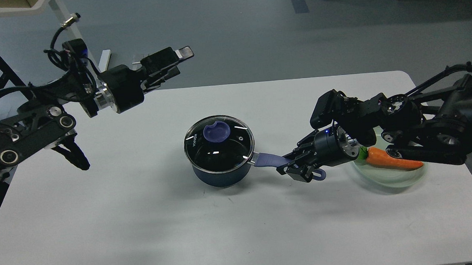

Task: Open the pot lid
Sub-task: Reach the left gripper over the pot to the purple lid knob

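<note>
Pot [222, 171]: dark navy, standing upright near the middle of the desk [144, 234], handle [270, 159] running out toward 3 o'clock.
Lid [219, 143]: clear glass with steel rim, seated flat on the pot, closed; purple-blue knob [216, 132] slightly toward 11 o'clock of its centre, white lettering near the 9 o'clock edge.
Right gripper [298, 167]: at 3 o'clock of the pot, fingers closed around the far part of the handle; handle tip showing just past them.
Left gripper [177, 61]: raised above the desk's far edge at 11 o'clock of the pot, well apart from the lid; fingers wide open, nothing between them.
Plate [388, 179]: pale green, at 3 o'clock beyond the right gripper, partly hidden by the arm.
Carrot [391, 160]: orange with green top, lying on the plate.
</note>
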